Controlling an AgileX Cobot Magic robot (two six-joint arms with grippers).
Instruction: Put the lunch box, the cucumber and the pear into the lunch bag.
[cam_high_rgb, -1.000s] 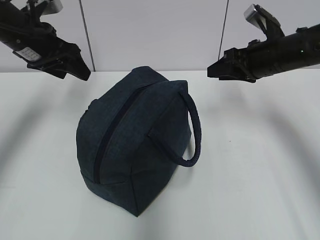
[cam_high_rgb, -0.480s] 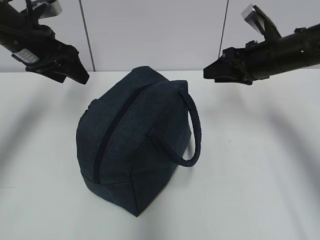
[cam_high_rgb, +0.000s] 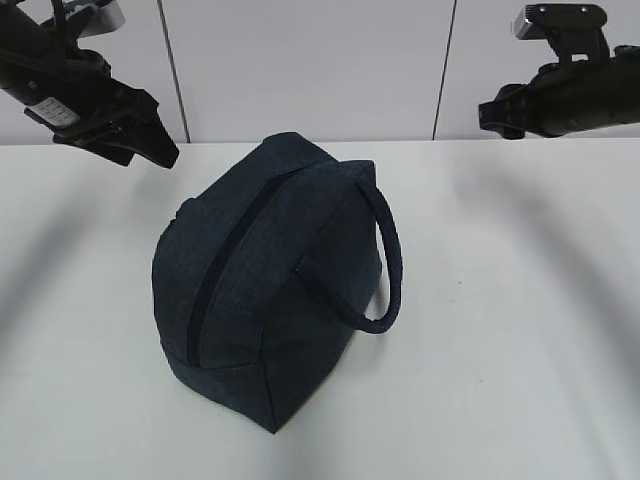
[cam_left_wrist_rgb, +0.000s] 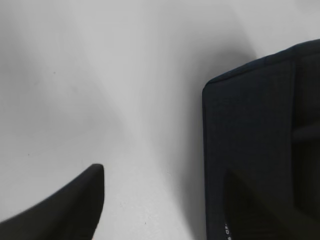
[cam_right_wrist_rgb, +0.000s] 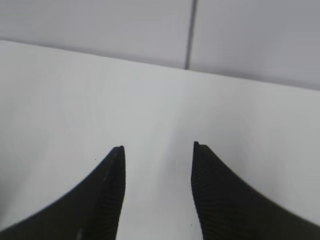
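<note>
Left gripper (cam_high_rgb: 150, 145) hangs above the far left of the white table (cam_high_rgb: 520, 330), fingers parted, holding nothing. The lunch bag (cam_high_rgb: 270, 280) stands at centre, zipper (cam_high_rgb: 225, 265) shut, loop handle (cam_high_rgb: 388, 260) on its right side. Right gripper (cam_right_wrist_rgb: 157, 165) is raised at far right, fingers (cam_right_wrist_rgb: 107, 195) apart and empty.
</note>
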